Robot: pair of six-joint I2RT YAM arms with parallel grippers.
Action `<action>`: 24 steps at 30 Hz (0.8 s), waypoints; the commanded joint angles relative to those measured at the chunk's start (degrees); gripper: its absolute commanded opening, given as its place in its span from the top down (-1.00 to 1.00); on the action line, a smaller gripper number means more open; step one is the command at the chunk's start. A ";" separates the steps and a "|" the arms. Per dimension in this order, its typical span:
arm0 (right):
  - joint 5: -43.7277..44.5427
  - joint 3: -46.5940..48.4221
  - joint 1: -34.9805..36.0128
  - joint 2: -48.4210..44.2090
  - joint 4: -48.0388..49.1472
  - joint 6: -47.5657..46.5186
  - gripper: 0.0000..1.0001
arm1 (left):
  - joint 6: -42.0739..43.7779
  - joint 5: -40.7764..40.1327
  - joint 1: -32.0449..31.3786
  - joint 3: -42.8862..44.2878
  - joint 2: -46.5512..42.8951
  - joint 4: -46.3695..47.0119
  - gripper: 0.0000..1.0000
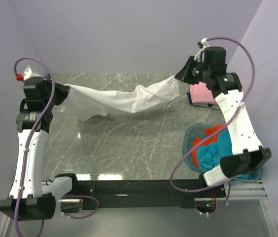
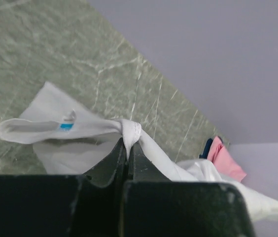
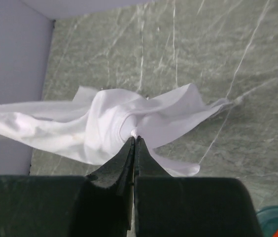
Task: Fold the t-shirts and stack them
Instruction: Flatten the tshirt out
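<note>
The white t-shirt (image 1: 124, 101) hangs stretched between both grippers above the far part of the table. My left gripper (image 1: 62, 91) is shut on its left end, pinching the collar seam (image 2: 130, 132) near a blue label. My right gripper (image 1: 181, 76) is shut on its right end (image 3: 135, 133). The shirt sags in the middle and its lower folds touch the table. A pink t-shirt (image 1: 202, 94) lies folded at the far right; it also shows in the left wrist view (image 2: 224, 160). Teal (image 1: 215, 155) and orange-red (image 1: 203, 143) t-shirts lie in the basket.
The round translucent blue basket (image 1: 188, 143) stands at the right, partly under my right arm. A dark blue thing (image 2: 206, 147) lies under the pink shirt. Purple walls close in the far side and the right. The marble table (image 1: 129, 153) stretches in front of the shirt.
</note>
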 commanded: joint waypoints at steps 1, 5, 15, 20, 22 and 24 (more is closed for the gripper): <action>5.62 1.59 -0.02 -5.38 -1.29 -0.55 1.00 | 1.14 -2.45 1.21 4.24 -3.48 -2.01 0.99; 8.00 -0.70 -0.28 -6.19 2.93 -0.20 1.00 | 1.40 0.97 2.44 3.19 -0.51 0.00 0.99; -3.32 9.41 -2.30 22.63 -3.03 -0.45 0.58 | 7.12 11.35 6.31 5.29 24.88 10.82 -0.41; -2.90 -0.47 -1.95 20.21 -1.12 -0.99 0.13 | 6.59 11.80 4.38 -0.73 22.89 11.26 -0.50; -2.37 -5.07 -1.95 17.74 1.53 -0.63 0.10 | 6.15 11.97 3.85 -4.71 18.86 9.87 -0.44; -2.37 -10.52 -1.86 14.92 2.75 -0.55 0.10 | 5.28 11.36 3.32 -10.59 16.39 8.20 -0.35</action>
